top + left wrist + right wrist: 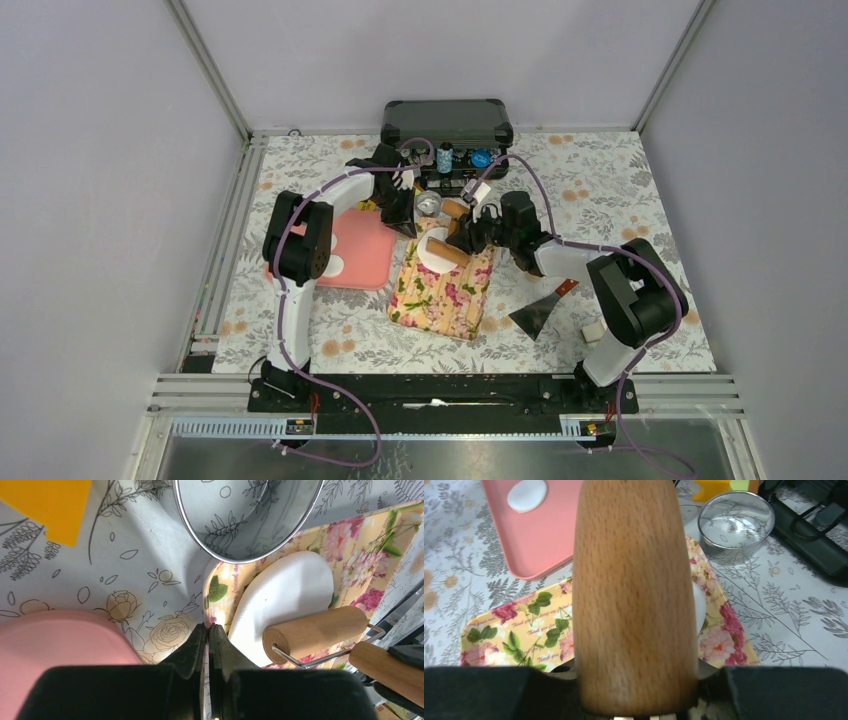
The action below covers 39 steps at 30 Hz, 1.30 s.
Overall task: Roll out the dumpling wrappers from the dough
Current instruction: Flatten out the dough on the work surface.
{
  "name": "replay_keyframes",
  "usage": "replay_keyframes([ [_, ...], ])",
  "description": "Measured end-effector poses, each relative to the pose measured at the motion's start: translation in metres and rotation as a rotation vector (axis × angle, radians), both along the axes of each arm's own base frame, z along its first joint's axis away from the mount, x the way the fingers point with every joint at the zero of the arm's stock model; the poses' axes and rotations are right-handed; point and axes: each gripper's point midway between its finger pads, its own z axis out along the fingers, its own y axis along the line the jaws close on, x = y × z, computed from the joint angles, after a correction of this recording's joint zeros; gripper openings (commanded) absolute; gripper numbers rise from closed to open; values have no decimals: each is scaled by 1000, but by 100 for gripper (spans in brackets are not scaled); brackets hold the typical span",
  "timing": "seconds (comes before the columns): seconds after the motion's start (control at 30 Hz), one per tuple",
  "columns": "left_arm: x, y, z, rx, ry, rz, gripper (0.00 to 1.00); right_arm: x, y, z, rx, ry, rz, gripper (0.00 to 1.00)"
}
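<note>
A flattened white piece of dough (285,592) lies at the far end of the floral tray (440,295); it also shows in the top view (430,250). My left gripper (207,626) is shut, pinching the floral tray's rim (212,587) at its far left corner (405,222). My right gripper (478,232) is shut on the wooden handle (634,605) of a rolling pin. Its roller (315,632) rests on the near edge of the dough. A thin white disc (526,494) lies on the pink tray (365,250).
A round silver tin (245,515) stands just beyond the floral tray. A black case (447,122) sits at the back. A metal scraper (540,312) and a small white block (592,330) lie at the right. A yellow piece (50,505) lies near the tin.
</note>
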Motion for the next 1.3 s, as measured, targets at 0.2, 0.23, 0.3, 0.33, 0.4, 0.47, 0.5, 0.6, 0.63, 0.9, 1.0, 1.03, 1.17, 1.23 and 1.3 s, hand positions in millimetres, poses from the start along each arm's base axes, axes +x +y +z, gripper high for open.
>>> replay_keyframes([
  [0.2,-6,0,0,-4,22,-13,0,-10,3,2,34,46,52,0],
  [0.23,-7,0,0,-4,24,-16,0,-9,4,3,32,54,57,0],
  [0.3,-8,0,0,-6,27,-21,0,-3,9,7,32,49,68,0],
  [0.33,-9,0,0,-6,29,-22,0,2,12,9,34,39,77,0],
  [0.4,-10,0,0,-6,32,-25,0,13,19,8,32,29,94,0],
  [0.47,-10,0,0,-7,34,-27,0,15,23,1,25,42,115,0],
  [0.5,-10,0,0,-7,33,-28,0,13,25,0,28,46,134,0],
  [0.6,-10,0,0,-7,33,-29,0,6,25,-2,22,51,177,0],
  [0.63,-10,0,0,-7,33,-29,0,3,25,-2,20,50,192,0],
  [0.9,-12,0,0,-6,38,-31,0,-29,25,-4,-15,70,286,0],
  [1.0,-12,0,0,-6,38,-31,0,-36,28,-4,-24,69,309,0],
  [1.03,-12,0,0,-6,38,-30,0,-37,29,-4,-26,68,313,0],
  [1.17,-12,0,0,-6,38,-30,0,-42,30,-4,-30,65,326,0],
  [1.23,-12,0,0,-6,38,-30,0,-45,31,-4,-32,64,332,0],
  [1.3,-12,0,0,-6,38,-31,0,-49,33,-4,-34,64,340,0],
])
